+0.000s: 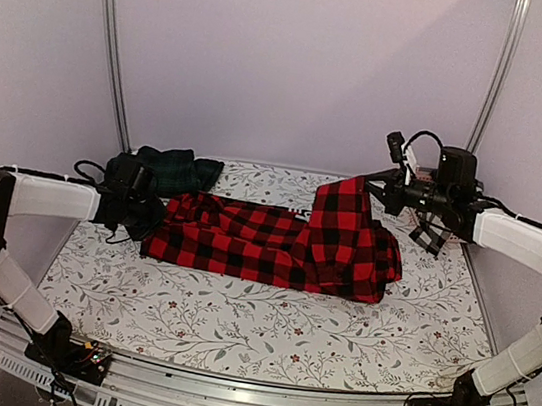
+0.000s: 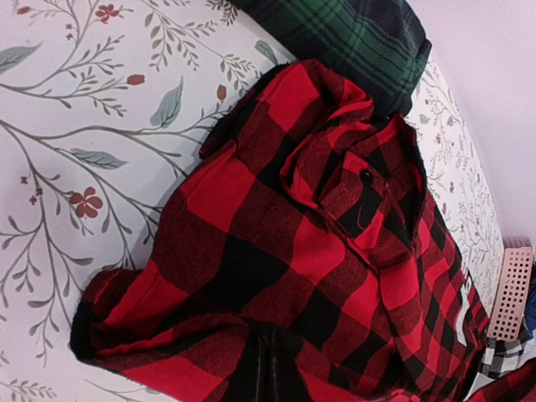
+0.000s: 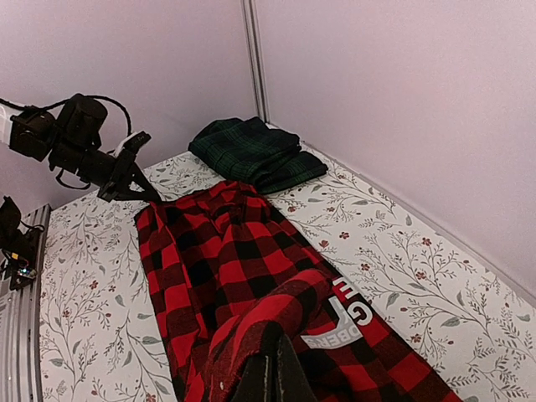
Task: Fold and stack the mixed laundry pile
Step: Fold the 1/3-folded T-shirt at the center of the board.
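Note:
The red-and-black checked flannel shirt (image 1: 265,243) lies stretched across the middle of the leaf-patterned table cloth (image 1: 233,329). My left gripper (image 1: 148,214) is shut on the shirt's left end, low at the cloth; in the left wrist view the fabric (image 2: 276,243) bunches around my gripper (image 2: 272,373). My right gripper (image 1: 367,183) is shut on the shirt's right end and holds it lifted, so it drapes down in a peak. The right wrist view has that gripper (image 3: 275,377) pinching a fold of the shirt (image 3: 226,251). A folded dark green tartan piece (image 1: 180,168) sits at the back left.
A pink slatted basket (image 2: 511,289) stands at the right end of the table, with a black-and-white checked cloth (image 1: 431,236) beside it under my right arm. Pale walls and metal posts close in the back and sides. The tartan piece (image 3: 255,151) lies near the back wall.

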Motion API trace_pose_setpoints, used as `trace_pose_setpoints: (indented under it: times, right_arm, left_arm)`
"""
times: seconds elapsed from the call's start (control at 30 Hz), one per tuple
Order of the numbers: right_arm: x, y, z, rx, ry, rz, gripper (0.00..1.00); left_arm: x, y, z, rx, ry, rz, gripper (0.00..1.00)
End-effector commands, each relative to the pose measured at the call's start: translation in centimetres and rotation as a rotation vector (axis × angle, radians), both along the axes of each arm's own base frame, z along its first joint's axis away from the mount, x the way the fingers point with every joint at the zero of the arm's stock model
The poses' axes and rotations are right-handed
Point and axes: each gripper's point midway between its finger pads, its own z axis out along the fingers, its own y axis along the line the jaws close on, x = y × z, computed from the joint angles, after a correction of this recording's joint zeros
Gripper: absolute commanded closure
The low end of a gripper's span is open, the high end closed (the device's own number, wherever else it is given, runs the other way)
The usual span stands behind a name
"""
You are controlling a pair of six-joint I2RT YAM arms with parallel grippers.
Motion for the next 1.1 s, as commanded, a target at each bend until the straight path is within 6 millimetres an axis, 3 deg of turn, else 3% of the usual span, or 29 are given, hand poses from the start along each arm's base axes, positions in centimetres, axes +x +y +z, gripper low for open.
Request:
trace_pose_setpoints:
  times: [0.0,0.23,0.53,0.6,0.73,0.8,0.87,0.93,1.07]
  right_arm:
    - [1.5,0.1,2.8,0.003,-0.116,0.048,1.0]
    - [4.0,1.3,1.3,-0.017,-0.112,0.126,0.99]
    - [6.1,2.5,-3.3,-0.043,-0.037,0.18,0.97]
    - [6.2,2.5,-4.0,-0.049,-0.022,0.174,0.97]
    - [6.5,2.1,-4.0,-0.051,-0.014,0.136,0.95]
    - [6.8,2.0,-4.0,-0.047,0.004,0.115,0.94]
    - [7.5,1.8,-4.2,-0.041,0.034,0.077,0.91]
    - [8.8,1.3,-5.1,-0.042,0.093,-0.005,0.8]
    - [12.0,-0.3,-9.3,-0.101,0.236,-0.186,0.55]
  left_arm:
    - [1.8,-0.2,0.4,0.001,-0.046,-0.024,1.0]
    - [1.8,0.0,-1.5,0.029,0.011,-0.013,0.96]
    - [1.7,0.9,-2.9,0.073,0.045,0.002,0.94]
    - [2.0,1.1,-2.4,0.103,0.028,-0.012,0.81]
    - [3.0,1.5,0.2,0.182,-0.041,-0.055,0.24]
    - [3.5,1.7,2.2,0.229,-0.098,-0.091,0.04]
    - [3.9,0.8,4.4,0.248,-0.183,-0.166,0.0]
    - [4.2,-1.0,7.0,0.234,-0.303,-0.253,0.0]
    - [3.8,-3.6,8.9,0.231,-0.399,-0.358,0.0]
